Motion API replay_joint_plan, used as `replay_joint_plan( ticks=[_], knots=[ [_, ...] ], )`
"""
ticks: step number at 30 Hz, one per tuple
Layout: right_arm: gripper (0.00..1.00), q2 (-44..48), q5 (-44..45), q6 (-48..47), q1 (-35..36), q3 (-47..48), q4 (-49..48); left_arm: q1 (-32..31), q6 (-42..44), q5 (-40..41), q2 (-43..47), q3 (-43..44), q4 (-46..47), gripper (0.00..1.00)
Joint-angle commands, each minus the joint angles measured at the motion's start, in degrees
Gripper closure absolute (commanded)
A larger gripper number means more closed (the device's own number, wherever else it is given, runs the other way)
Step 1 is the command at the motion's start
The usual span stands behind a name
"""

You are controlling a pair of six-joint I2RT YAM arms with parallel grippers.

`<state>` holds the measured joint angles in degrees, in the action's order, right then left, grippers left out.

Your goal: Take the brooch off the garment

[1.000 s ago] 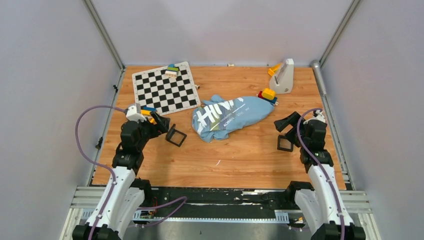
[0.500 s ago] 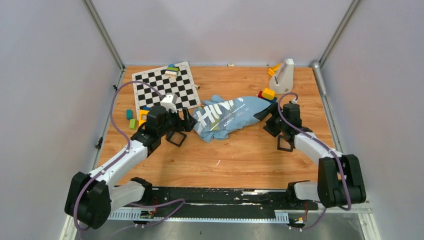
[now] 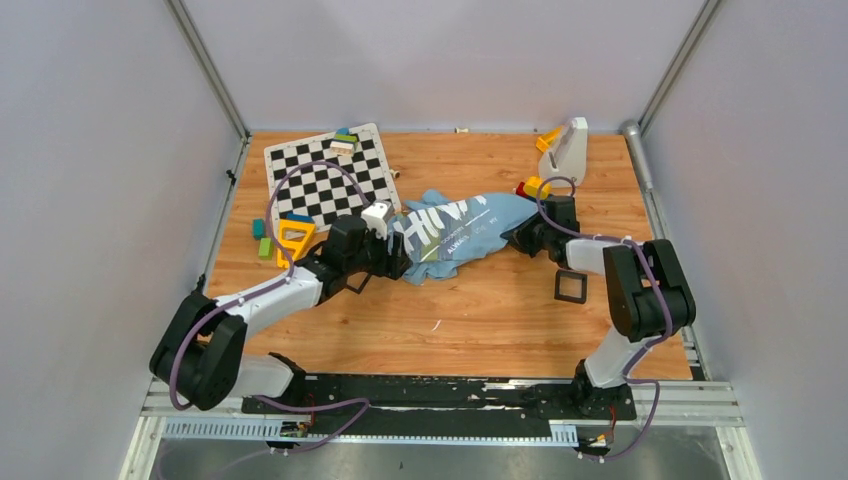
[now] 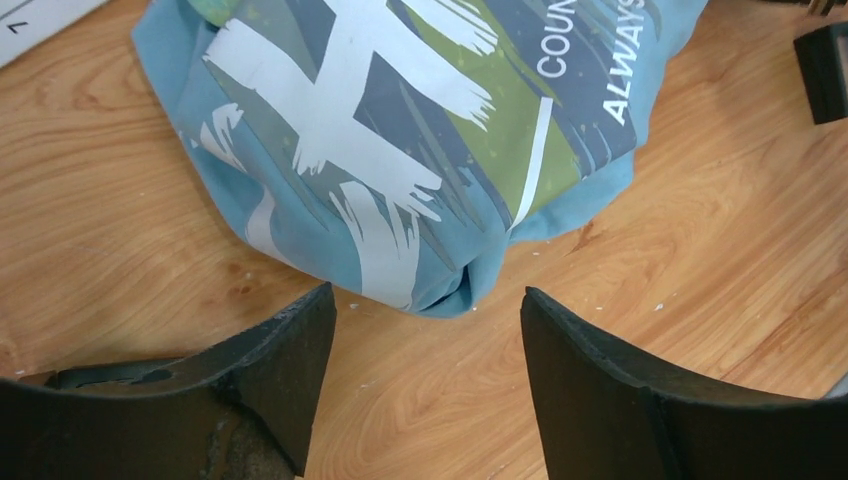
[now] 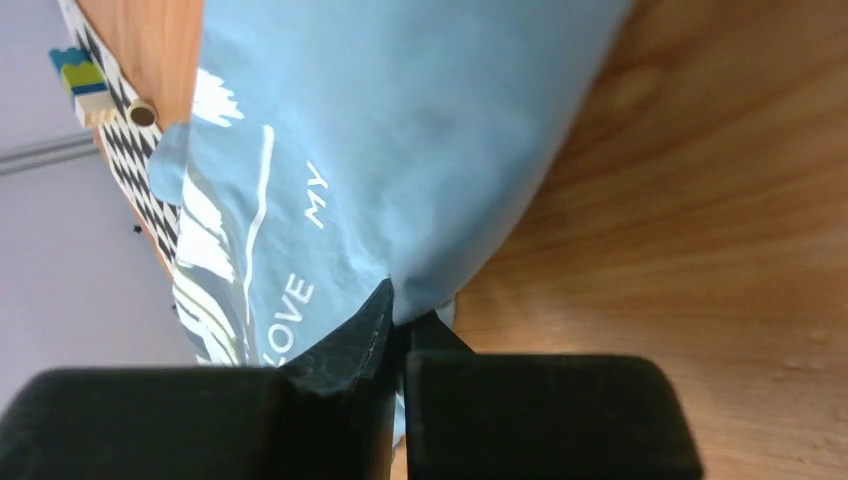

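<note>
Left gripper [image 4: 425, 300] hangs wide open and empty at the left end of the shirt [image 3: 455, 228], bunched mid-way across the table [image 3: 500, 310]. Right gripper [image 5: 398, 318] is pinched closed on the shirt's right edge. Brooch not discernible.
</note>
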<state>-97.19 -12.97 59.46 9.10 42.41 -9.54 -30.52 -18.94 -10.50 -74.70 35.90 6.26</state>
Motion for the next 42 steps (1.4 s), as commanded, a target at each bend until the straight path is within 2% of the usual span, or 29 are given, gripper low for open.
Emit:
replay_joint_plan(
  ticks=[1, 5, 9, 11, 12, 14, 18, 28, 30, 31, 33, 37, 42],
  knots=[
    [1.00, 1.20, -1.32, -2.62, 0.26, 5.52, -1.15, -1.70, 2.29, 0.99, -1.64, 2.90, -0.52, 0.28],
    [1.00, 8.33, 2.53, -4.75, 0.31, 5.91, 2.78, -5.37, 3.96, 5.70, -1.63, 3.69, -3.75, 0.30],
    [1.00, 13.48, 2.38, -5.96, 0.43, 7.59, 6.39, -7.57, 5.07, 6.39, -3.41, 4.84, -4.30, 0.32],
    [1.00, 14.89, 1.56, -6.22, 0.74, 8.18, 7.69, -8.68, 5.86, 6.40, -5.13, 5.90, -5.14, 0.37],
    [1.00, 15.43, 1.54, -6.20, 1.08, 8.24, 8.09, -9.16, 6.73, 6.44, -6.30, 6.70, -5.39, 0.48],
    [1.00, 16.15, 1.86, -6.23, 1.73, 7.90, 8.30, -10.88, 8.12, 7.95, -7.99, 8.03, -5.92, 0.56],
    [1.00, 16.21, 1.20, -5.81, 2.32, 7.38, 8.47, -13.29, 9.63, 10.24, -11.47, 10.50, -8.75, 0.56],
    [1.00, 19.76, 2.61, -6.88, 2.46, 7.77, 9.28, -13.42, 9.29, 18.34, -18.56, 14.99, -14.04, 0.53],
    [1.00, 20.61, 3.29, -7.30, 2.47, 8.47, 11.16, -13.42, 9.26, 19.08, -19.19, 15.59, -14.25, 0.65],
    [1.00, 21.04, 3.62, -7.52, 2.44, 8.74, 11.47, -13.42, 9.33, 19.50, -19.31, 15.73, -14.34, 0.81],
    [1.00, 21.75, 4.24, -7.97, 2.43, 9.55, 12.47, -13.42, 9.27, 20.23, -18.83, 16.29, -15.23, 0.99],
    [1.00, 23.04, 6.23, -10.68, 2.25, 13.25, 16.49, -13.42, 8.64, 20.49, -13.47, 17.07, -18.95, 1.00],
    [1.00, 26.59, 12.27, -13.55, 1.18, 18.63, 20.73, -13.42, 7.28, 19.86, -3.66, 23.44, -30.61, 1.00]
  ],
)
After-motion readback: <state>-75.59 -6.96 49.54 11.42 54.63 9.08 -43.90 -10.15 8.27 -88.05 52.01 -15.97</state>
